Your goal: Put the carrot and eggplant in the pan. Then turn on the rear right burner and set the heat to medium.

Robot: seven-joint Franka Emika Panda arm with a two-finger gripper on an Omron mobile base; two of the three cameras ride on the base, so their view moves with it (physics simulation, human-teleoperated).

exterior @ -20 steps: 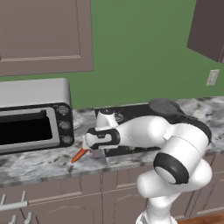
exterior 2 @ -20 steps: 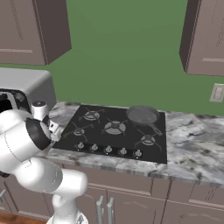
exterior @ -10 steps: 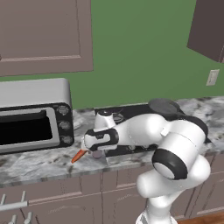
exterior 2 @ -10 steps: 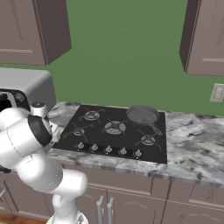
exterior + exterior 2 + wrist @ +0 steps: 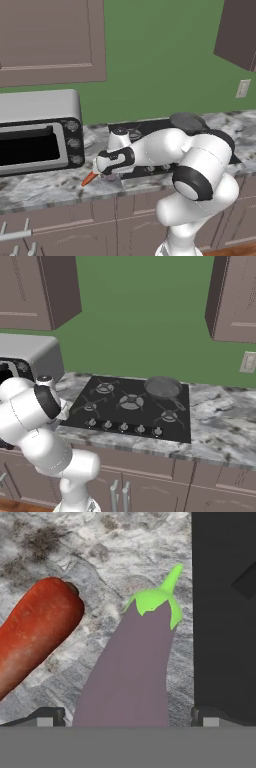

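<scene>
Orange carrot (image 5: 89, 178) lay on the marble table (image 5: 40, 187) in the left base view, tip aimed toward the counter's front edge, beside the lowered fingers (image 5: 111, 175). From the right base, the pan (image 5: 162, 387) sat on the rear right burner. Through the hand view, the eggplant (image 5: 134, 662) ran lengthwise between wide-spread fingers (image 5: 128, 714), green stem pointing away, the carrot (image 5: 35, 632) alongside, near the cooktop (image 5: 225, 612).

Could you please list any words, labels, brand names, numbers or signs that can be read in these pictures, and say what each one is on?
There is no readable text in any view.
Toaster oven: knobs carry no legible marks.
Cooktop: front knobs show no legible numbers or symbols.
Wall outlet: plain.
Carrot, eggplant and cabinets: unmarked.
</scene>
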